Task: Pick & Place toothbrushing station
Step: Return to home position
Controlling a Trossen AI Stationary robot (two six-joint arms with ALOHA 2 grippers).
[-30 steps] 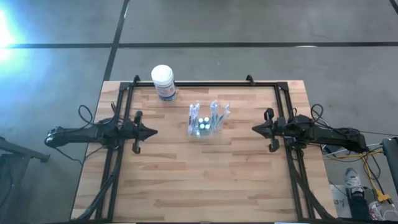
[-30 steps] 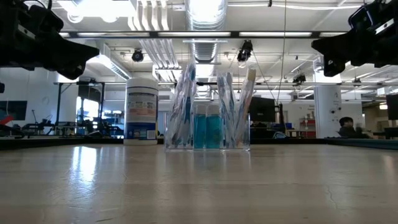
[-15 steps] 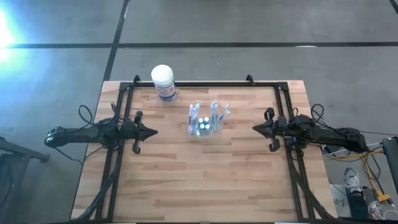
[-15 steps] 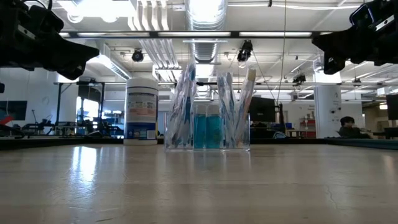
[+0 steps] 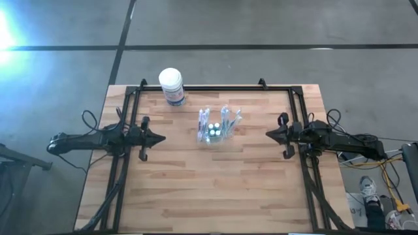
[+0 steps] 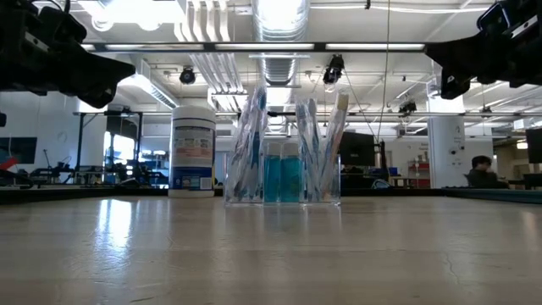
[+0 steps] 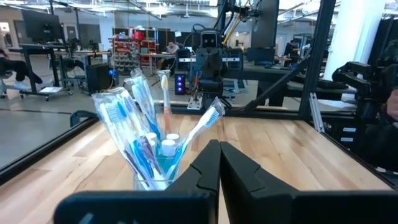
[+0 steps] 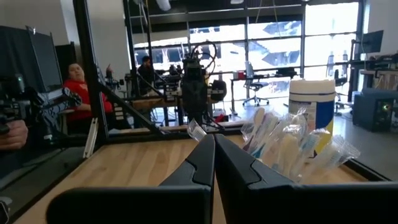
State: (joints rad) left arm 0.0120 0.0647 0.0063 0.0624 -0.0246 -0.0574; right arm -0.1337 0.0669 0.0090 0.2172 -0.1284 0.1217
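From above, the toothbrushing station (image 5: pixel 215 128) stands upright on the wooden table (image 5: pixel 209 189), just above the frame's centre. It is packed with toothbrushes (image 5: pixel 227 119) that seem to be in clear wrappers. A white tub (image 5: pixel 171 85) sits up and to the left of it, near the table's top edge and apart from it. The left gripper (image 5: pixel 162 138) hangs at middle left and the right gripper (image 5: pixel 266 135) at middle right. Both point inward, well apart from the station.

At table height, the station is at the centre with the tub just left of it. Dark arm parts fill the upper corners, above the tabletop. A person (image 6: pixel 484 172) shows far back at the right edge.

In the left wrist view the fingers (image 7: pixel 208 169) are pressed together on nothing, and the station stands ahead of them.

In the right wrist view the fingers (image 8: pixel 201 167) likewise meet, empty. The station and tub lie beyond them, and a person in red (image 8: pixel 78 81) is in the room behind.
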